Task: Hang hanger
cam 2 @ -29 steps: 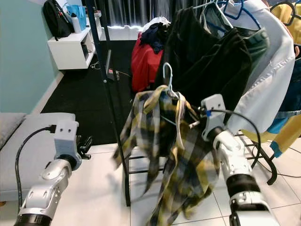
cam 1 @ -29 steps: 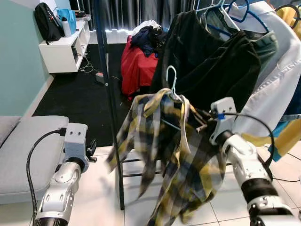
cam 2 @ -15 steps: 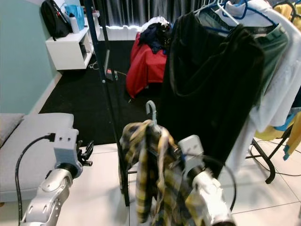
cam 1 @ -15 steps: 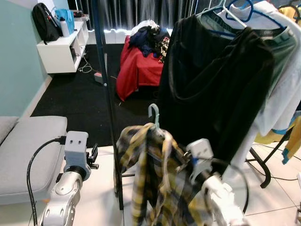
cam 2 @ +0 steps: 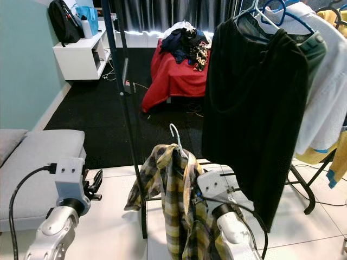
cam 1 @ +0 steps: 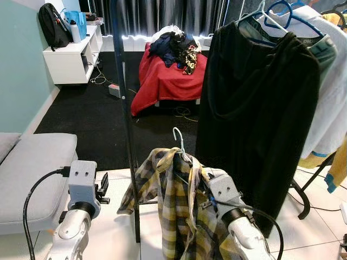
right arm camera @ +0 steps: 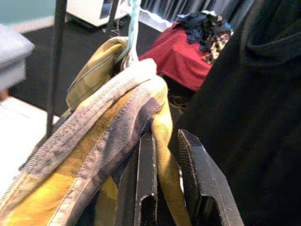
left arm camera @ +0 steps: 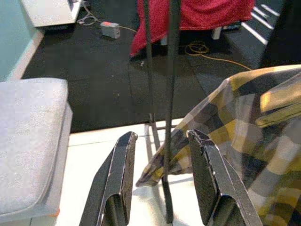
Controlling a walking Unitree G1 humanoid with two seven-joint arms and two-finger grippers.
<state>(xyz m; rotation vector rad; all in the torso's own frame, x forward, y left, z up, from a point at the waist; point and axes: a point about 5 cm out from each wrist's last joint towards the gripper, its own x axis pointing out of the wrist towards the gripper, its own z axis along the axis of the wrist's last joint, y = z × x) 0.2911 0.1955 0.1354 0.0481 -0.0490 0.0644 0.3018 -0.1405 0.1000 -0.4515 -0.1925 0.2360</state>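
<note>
right wrist view, right gripper [right arm camera: 162, 155] jaws pinching plaid shirt [cam 1: 179, 211], hanger [cam 1: 179, 142] mostly hidden

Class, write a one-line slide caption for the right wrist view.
Right gripper clamps the yellow plaid shirt on its pale hanger beside a hanging black garment.

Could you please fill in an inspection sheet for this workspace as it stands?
Surface: white tiled floor meeting black carpet.
Job's things: yellow plaid shirt on a pale blue hanger, below the rail; black clothes rack pole beside it.
Clutter: clothes heaped on a red-covered bed; black garment hanging.
Grippers: right gripper, fingers clamping the shirt's shoulder; left gripper open, idle.
Cables: cords on the carpet.
Surroundings: grey couch, white shelf unit.
</note>
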